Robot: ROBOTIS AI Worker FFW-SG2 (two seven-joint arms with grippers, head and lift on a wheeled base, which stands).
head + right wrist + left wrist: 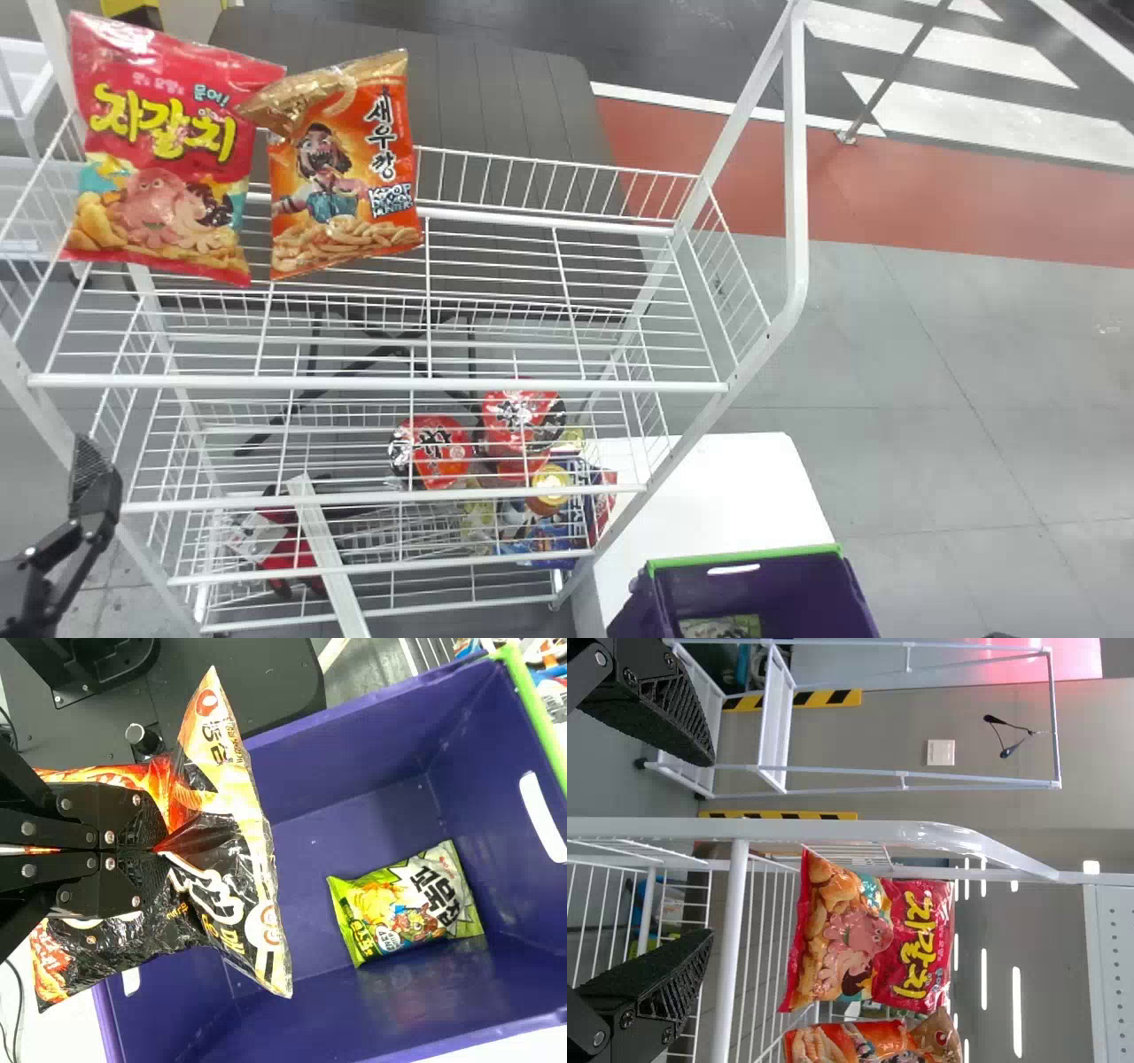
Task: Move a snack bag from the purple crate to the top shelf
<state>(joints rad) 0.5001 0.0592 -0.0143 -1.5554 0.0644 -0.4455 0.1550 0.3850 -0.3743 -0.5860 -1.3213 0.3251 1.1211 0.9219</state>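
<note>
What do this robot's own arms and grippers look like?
The left gripper is matte black, with tapering wedge-like fingers, a latticed side and grainy surface, and round metal screw heads. The right gripper is also black, with narrow links joined by pale round screws and latticed finger sides. The left arm, at the head view's lower left, is black too.

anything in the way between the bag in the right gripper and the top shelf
Yes: the rack's right-hand post and wire side guard stand between the snack bag, held over the purple crate, and the top shelf.
</note>
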